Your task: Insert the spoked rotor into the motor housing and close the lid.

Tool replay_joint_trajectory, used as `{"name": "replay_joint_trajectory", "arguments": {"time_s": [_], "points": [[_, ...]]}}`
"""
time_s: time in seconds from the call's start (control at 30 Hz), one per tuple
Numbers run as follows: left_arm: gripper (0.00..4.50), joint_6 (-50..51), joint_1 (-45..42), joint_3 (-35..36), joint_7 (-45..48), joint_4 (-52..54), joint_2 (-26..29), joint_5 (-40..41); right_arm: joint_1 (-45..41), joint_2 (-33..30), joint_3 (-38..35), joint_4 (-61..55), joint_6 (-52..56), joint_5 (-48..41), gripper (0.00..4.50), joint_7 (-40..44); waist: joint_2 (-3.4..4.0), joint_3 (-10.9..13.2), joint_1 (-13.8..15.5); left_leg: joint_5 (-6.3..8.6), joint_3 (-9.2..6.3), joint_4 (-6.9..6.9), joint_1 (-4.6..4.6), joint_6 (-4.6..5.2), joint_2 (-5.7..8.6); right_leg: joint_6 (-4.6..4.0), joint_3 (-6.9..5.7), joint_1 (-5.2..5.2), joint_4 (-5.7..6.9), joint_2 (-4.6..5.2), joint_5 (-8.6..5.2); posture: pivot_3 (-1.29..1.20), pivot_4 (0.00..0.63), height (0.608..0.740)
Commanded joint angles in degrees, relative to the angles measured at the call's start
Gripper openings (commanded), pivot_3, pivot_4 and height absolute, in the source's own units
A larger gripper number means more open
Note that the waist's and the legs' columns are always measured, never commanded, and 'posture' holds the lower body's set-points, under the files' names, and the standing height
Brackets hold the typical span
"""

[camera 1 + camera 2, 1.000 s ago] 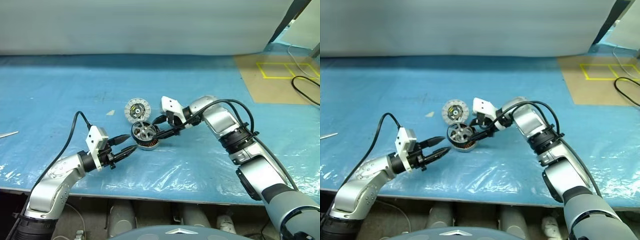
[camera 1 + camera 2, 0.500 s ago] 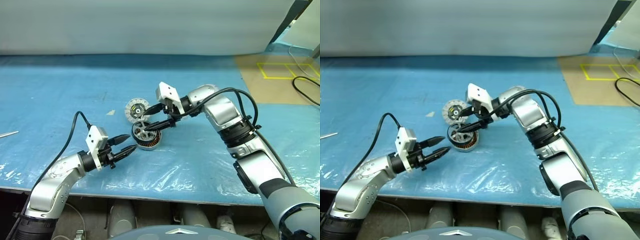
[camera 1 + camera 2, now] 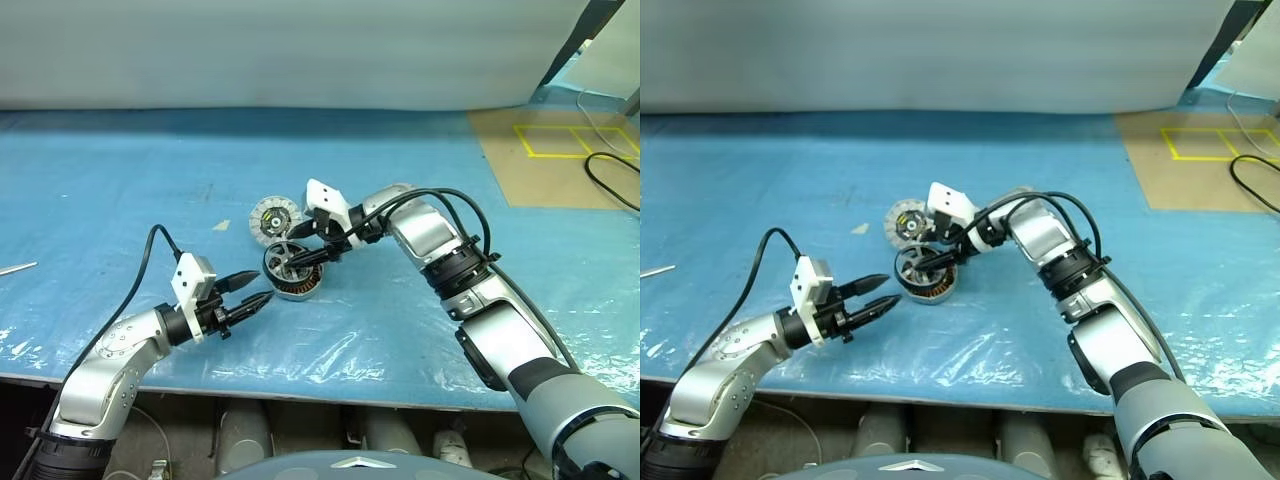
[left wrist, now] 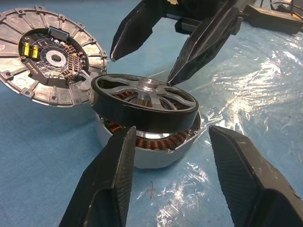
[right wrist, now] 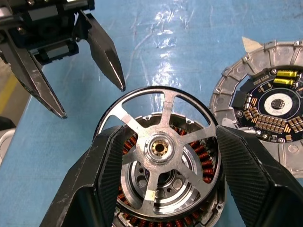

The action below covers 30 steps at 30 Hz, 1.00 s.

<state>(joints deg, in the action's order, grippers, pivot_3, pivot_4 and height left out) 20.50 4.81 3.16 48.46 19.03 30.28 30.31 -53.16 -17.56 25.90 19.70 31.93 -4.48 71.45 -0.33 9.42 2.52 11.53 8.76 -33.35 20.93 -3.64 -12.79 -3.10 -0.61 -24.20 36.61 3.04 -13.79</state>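
- Right claw (image 3: 303,247) hangs spread over the rotor (image 3: 293,263), fingers to either side of the rim, pinching nothing that I can see.
- Left claw (image 3: 253,287) is spread too, empty, just near-left of the housing (image 3: 296,286).
- Rotor sits tilted on the housing, not fully seated, I judge.
- Lid (image 3: 274,219) lies just beyond, circuit face up.
- Step in hand: seating the rotor. Next I'd level it and press it down, then fetch the lid.
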Motion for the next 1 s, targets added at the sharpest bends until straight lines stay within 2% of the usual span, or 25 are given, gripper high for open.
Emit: {"name": "replay_joint_trajectory", "arguments": {"time_s": [0.03,0.5,0.6,0.7,0.8,1.0], "points": [[2.59,-0.52,0.00,-0.10,0.10,2.14,-0.08,0.43,0.29,-0.41,0.85,-2.73,0.46,0.41,3.19,0.23,0.00,0.00,0.00,0.00,0.00,0.00,0.00,0.00,0.00,0.00,0.00,0.00,0.00,0.00,0.00,0.00,0.150,0.740],[2.59,-1.22,-0.49,-0.68,0.17,1.07,-0.16,-0.26,1.51,-0.45,3.13,-3.12,1.59,2.36,3.19,-0.68,0.00,0.00,0.00,0.00,0.00,0.00,-0.03,0.00,0.00,0.00,0.01,0.01,0.01,0.00,0.00,0.00,0.150,0.740],[2.59,-1.30,-0.51,-0.78,0.07,1.05,-0.23,-0.36,1.51,-0.62,3.07,-2.93,1.08,2.53,2.61,-0.54,0.00,0.00,-0.01,0.00,0.00,0.00,-0.04,0.00,0.00,0.00,0.01,0.01,0.02,0.00,0.00,0.00,0.150,0.740],[2.59,-1.38,-0.52,-0.77,0.01,1.01,-0.28,-0.39,1.55,-0.91,3.03,-3.09,0.39,2.58,1.57,-0.19,-0.01,-0.01,-0.01,0.00,0.00,0.00,-0.04,0.00,0.00,0.00,0.01,0.02,0.02,0.00,0.00,0.00,0.150,0.740],[2.59,-1.49,-0.58,-0.63,0.09,0.83,-0.26,-0.38,1.51,-1.04,2.46,-3.28,0.35,2.26,1.30,-0.18,-0.02,-0.01,-0.13,0.00,0.01,0.01,-0.21,-0.01,0.00,0.00,0.02,0.14,0.02,-0.01,0.00,0.00,0.150,0.740],[2.59,-1.62,-0.57,-0.43,0.09,0.66,-0.16,-0.33,1.77,-1.84,0.43,-6.49,2.09,-0.23,1.28,1.39,-0.01,-0.01,-0.06,0.00,0.01,0.03,-0.28,-0.01,0.00,0.00,0.03,0.18,0.04,0.00,0.00,0.00,0.150,0.740]]}}
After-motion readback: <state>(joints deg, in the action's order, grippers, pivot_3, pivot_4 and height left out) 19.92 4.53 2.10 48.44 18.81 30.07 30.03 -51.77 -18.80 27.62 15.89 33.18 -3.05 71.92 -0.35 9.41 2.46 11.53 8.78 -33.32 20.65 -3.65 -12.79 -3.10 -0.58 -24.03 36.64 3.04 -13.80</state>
